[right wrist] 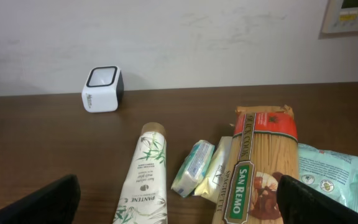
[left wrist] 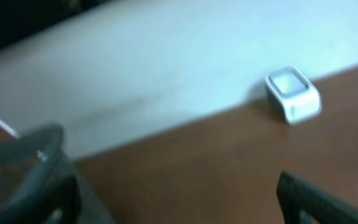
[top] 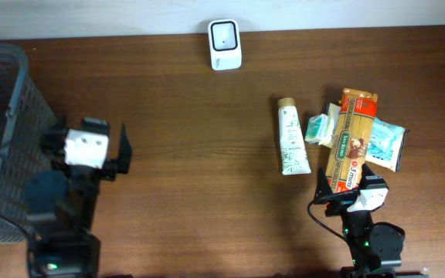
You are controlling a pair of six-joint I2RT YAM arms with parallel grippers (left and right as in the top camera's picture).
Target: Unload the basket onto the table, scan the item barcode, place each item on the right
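**Items for scanning:** Pantene tube (right wrist: 143, 180), San Remo spaghetti packet (right wrist: 258, 171) and wipes packs (right wrist: 192, 167) are laid together on the right of the table (top: 184, 116), none yet lifted.

**Right gripper** (right wrist: 180, 204): held just before them, fingers spread wide, empty.

**Left gripper** (left wrist: 179, 205): likewise spread, nothing held, beside a mesh basket (top: 6, 116).

**Barcode scanner** (top: 225, 45): set at the far edge, against the wall.

**Handling advised:** one item is best pinched across its narrow width, with the barcode left uncovered and turned to the scanner window.

**Surface:** dark brown wood.

**Room:** plain white wall (right wrist: 185, 43).

Glossy plastic scanner (top: 225, 45), matt wooden table (top: 176, 154)
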